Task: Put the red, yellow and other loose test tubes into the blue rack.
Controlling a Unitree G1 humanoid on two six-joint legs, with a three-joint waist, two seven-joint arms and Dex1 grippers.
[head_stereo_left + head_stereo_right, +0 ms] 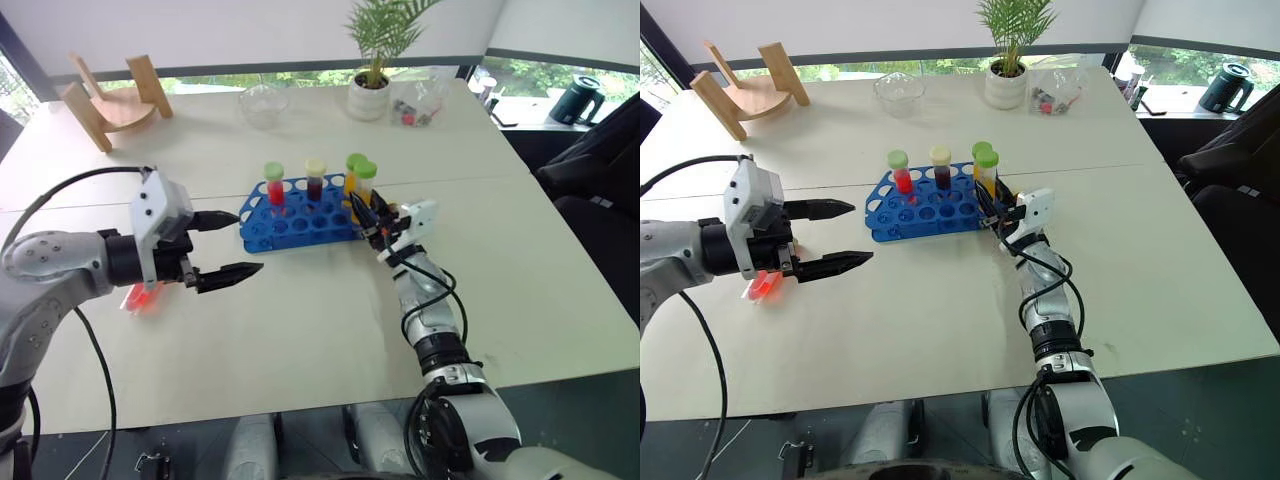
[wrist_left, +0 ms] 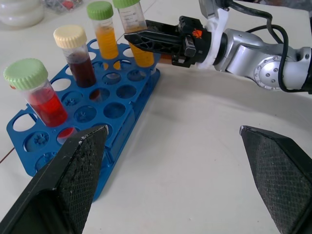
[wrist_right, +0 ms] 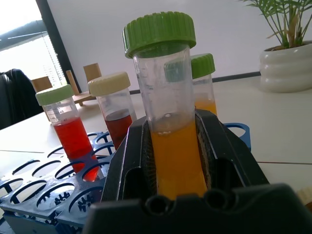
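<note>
The blue rack (image 1: 300, 225) lies mid-table with three capped tubes standing in it: a red tube (image 1: 275, 187), a dark red tube (image 1: 316, 178) and an orange-yellow tube (image 1: 353, 172). My right gripper (image 1: 364, 211) is shut on another green-capped yellow tube (image 3: 173, 146), held upright at the rack's right end. Whether its tip sits in a hole I cannot tell. My left gripper (image 1: 250, 242) hovers open and empty left of the rack. A loose red tube (image 1: 140, 298) lies on the table beneath my left arm.
At the back of the table stand a wooden stand (image 1: 110, 95), a glass bowl (image 1: 263, 103), a potted plant (image 1: 370, 90) and a clear bag of small items (image 1: 415, 105). A dark kettle (image 1: 578, 98) sits off the table, far right.
</note>
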